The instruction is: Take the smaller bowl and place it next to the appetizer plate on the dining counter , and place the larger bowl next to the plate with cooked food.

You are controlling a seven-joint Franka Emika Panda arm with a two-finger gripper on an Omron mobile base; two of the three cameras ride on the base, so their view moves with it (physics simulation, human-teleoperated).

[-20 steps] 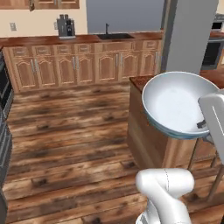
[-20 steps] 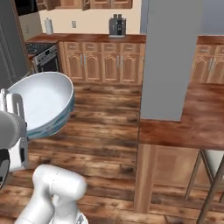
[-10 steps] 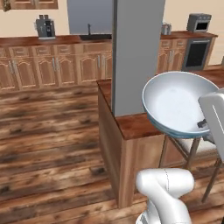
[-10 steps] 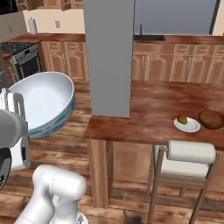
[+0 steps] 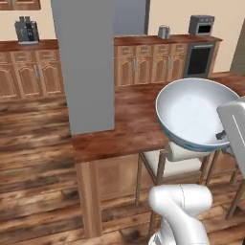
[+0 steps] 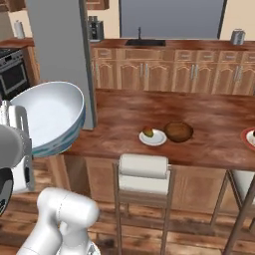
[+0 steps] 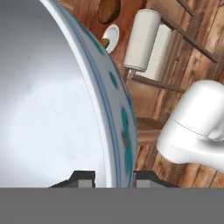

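Observation:
My gripper (image 7: 114, 178) is shut on the rim of the larger bowl (image 7: 52, 96), white with a blue pattern outside. It is held tilted in the air, short of the dining counter (image 6: 114, 124). In the base views the larger bowl (image 5: 194, 115) (image 6: 50, 117) hangs beside the arm, with the gripper (image 5: 221, 136) at its rim. The smaller bowl (image 6: 178, 131), dark brown, sits on the counter touching or nearly touching the appetizer plate (image 6: 152, 136). The red-rimmed plate with cooked food (image 6: 249, 137) is cut off by the right edge. Past the held rim I see the smaller bowl (image 7: 108, 11) and the appetizer plate (image 7: 111, 37).
A grey pillar (image 5: 86, 67) rises at the counter's left end. Cushioned stools (image 6: 144, 167) (image 5: 177, 160) line the near edge of the counter. Back cabinets with a sink (image 6: 144, 43), a stove (image 6: 12, 74) and a coffee machine (image 5: 26, 29) stand behind.
The whole picture has shifted: the base moved, bringing the dining counter, its plates and the brown bowl into view. The larger bowl stays in the same place in my gripper.

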